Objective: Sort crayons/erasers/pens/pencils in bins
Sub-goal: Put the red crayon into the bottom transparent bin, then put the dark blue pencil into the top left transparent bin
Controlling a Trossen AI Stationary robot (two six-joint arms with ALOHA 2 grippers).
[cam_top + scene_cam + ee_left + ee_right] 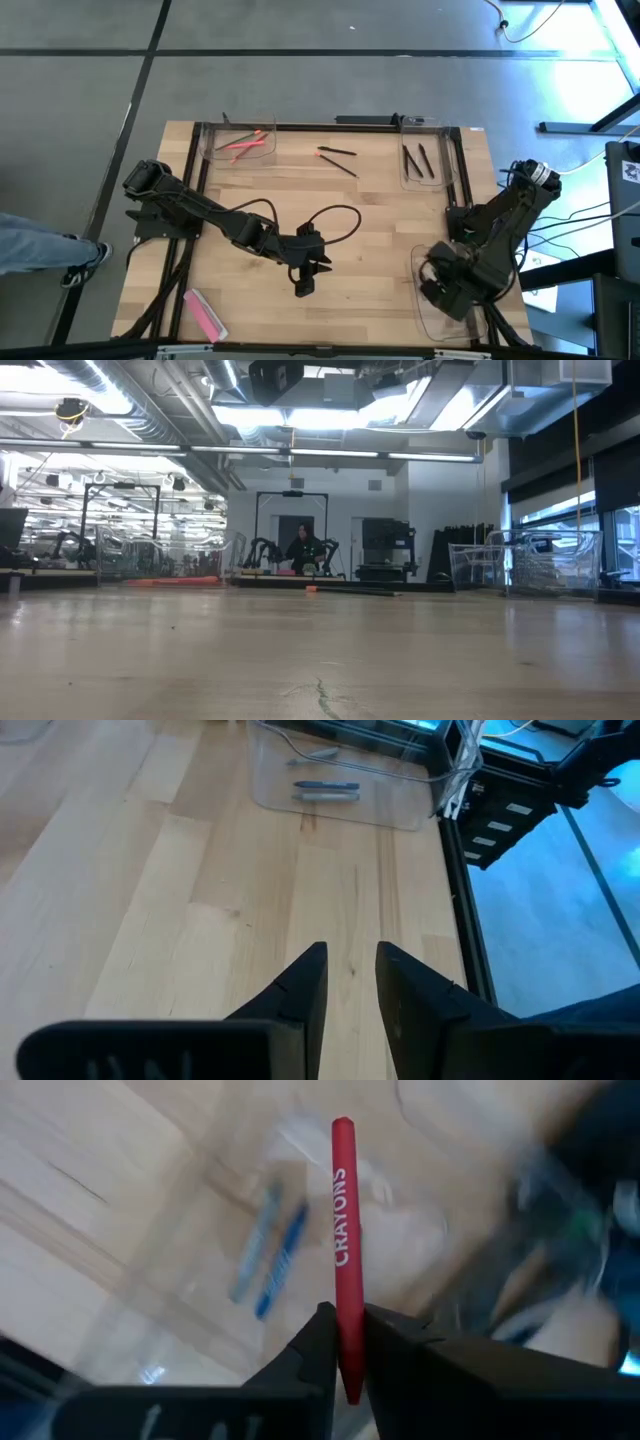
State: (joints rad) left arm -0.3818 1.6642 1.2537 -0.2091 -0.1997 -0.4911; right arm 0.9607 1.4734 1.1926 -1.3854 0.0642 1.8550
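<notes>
In the high view, going left to right: a wide flat pink bar (pixel 204 314) lies loose at the lower left of the wooden table (pixel 380 220), not yet binned. The clear plastic bin (pixel 238 141) at upper left already holds a few thin pink-red and greenish sticks. At upper centre, 2 or 3 slim sticks (pixel 338 158), one black pen and one with an orange tip, lie loose on the bare wood. The left gripper (pixel 305 283) hovers low at centre, its dark fingers a narrow gap apart with nothing between them. The upper right bin (pixel 424 162) holds 2 black pens. At lower right, the right gripper (pixel 340 1342) is clamped on a smooth red crayon (pixel 343 1230) printed "CRAYONS", held over the third rounded bin (pixel 428 312), where 2 blue sticks (pixel 270 1258) seem to lie, though that view is blurred. So sorting looks more than half done, with the centre sticks and pink bar left
</notes>
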